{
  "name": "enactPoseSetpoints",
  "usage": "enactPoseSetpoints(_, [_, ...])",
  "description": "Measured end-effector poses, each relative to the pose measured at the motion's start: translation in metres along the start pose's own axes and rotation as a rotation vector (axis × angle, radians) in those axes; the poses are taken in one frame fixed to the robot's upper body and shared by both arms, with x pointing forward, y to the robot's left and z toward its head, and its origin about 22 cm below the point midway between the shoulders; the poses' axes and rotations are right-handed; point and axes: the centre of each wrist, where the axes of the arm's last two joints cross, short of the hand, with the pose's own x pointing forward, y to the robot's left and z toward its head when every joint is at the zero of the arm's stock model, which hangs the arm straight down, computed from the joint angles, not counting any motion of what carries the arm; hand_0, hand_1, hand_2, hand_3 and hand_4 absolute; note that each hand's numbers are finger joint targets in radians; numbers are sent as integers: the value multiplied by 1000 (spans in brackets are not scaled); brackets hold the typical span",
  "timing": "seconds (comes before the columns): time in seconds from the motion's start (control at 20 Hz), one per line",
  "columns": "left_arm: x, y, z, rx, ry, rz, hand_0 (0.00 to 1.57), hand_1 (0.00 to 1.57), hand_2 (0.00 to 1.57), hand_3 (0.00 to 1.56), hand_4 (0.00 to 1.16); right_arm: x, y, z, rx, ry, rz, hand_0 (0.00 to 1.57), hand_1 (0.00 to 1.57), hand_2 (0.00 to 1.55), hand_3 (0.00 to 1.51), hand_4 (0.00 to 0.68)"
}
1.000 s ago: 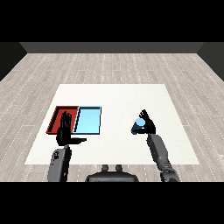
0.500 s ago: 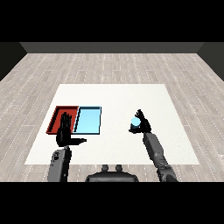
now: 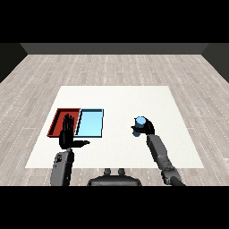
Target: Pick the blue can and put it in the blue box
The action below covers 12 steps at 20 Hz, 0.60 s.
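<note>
The small light-blue cylindrical can [image 3: 141,121] is held in the curled black right hand [image 3: 145,128], right of the shallow light-blue tray [image 3: 91,123] on the white counter [image 3: 116,96]. It is judged rigid, light and smooth, best gripped round its side. Its lower body is hidden by fingers. The black left hand [image 3: 68,134] is spread flat, holding nothing.
</note>
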Motion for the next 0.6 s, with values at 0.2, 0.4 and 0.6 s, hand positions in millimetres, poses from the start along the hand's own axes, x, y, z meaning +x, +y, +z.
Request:
enactPoseSetpoints(0.2, [0, 7, 4, -6, -5, 5, 0, 0, 0, 0, 0, 9, 3, -3, -6, 14, 35, 1560, 1560, 1487, 1435, 677])
enactPoseSetpoints(0.4, [-1, -2, 3, -21, 6, 12, 0, 0, 0, 0, 0, 16, 4, -4, -8, -20, 47, 1512, 1512, 1461, 1413, 655])
enactPoseSetpoints(0.6, [-6, -3, 2, -40, 24, 0, 0, 0, 0, 0, 0, 28, 9, -4, 6, -65, 66, 1489, 1489, 1453, 1408, 653])
